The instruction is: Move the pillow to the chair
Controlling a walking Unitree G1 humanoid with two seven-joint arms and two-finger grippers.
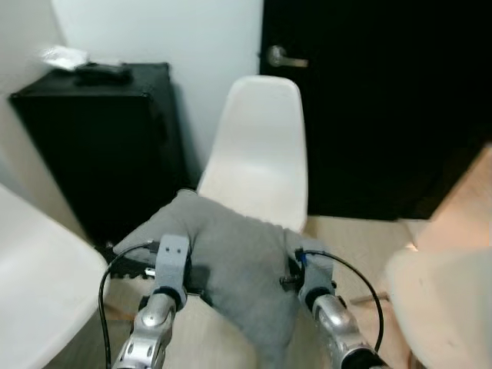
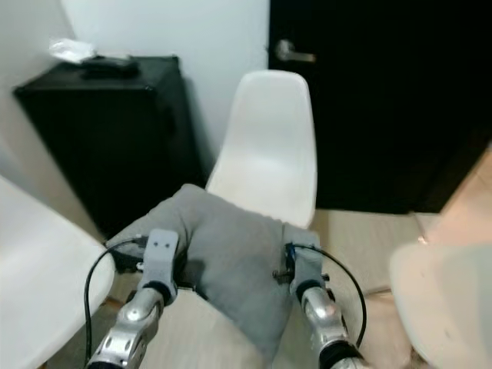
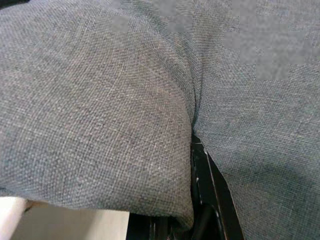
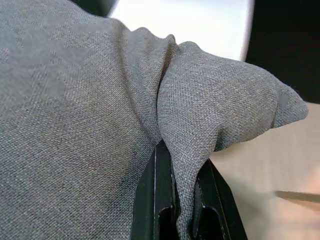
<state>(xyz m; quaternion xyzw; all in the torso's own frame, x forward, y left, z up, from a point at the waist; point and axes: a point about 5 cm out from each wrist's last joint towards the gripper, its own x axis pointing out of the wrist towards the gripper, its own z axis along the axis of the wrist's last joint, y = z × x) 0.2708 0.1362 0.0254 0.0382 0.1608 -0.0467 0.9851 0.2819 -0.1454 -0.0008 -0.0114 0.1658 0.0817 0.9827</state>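
Carry step in hand. Grey pillow (image 1: 231, 261) held aloft before white chair (image 1: 261, 154), pinched by left tool (image 3: 200, 200) and right tool (image 4: 175, 200), both clamped on fabric. Next: pillow to be advanced over seat, lowered, released.

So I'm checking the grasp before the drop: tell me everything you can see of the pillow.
The pillow is grey woven fabric, soft and bunched, sagging in the middle. It is held in the air between both arms, in front of the white chair and overlapping the front of its seat. The left gripper pinches a fold on one side, the right gripper a fold near a pointed corner.
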